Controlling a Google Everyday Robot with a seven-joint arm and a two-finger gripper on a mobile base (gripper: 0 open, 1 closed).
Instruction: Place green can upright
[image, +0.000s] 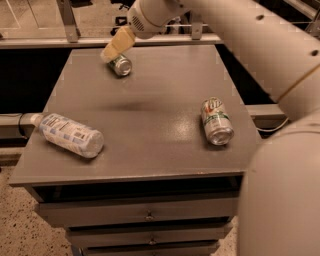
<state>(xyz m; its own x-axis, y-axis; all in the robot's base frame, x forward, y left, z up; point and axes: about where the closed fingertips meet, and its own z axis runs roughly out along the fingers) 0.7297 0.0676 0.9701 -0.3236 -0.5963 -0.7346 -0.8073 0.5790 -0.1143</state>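
The green can (121, 65) lies on its side at the far left of the grey table (150, 105), its silver end facing the camera. Most of its dark green body is hidden behind my gripper. My gripper (115, 46) is a tan piece at the end of the white arm. It hangs high above the table, nearer the camera than the can, and overlaps the can's far end in the view. It does not touch the can.
A silver-white can with a green-red logo (216, 121) lies on its side at the right. A clear plastic bottle (70, 135) lies at the front left. My white arm (270, 55) crosses the right side. Drawers (145, 216) sit below the front edge.
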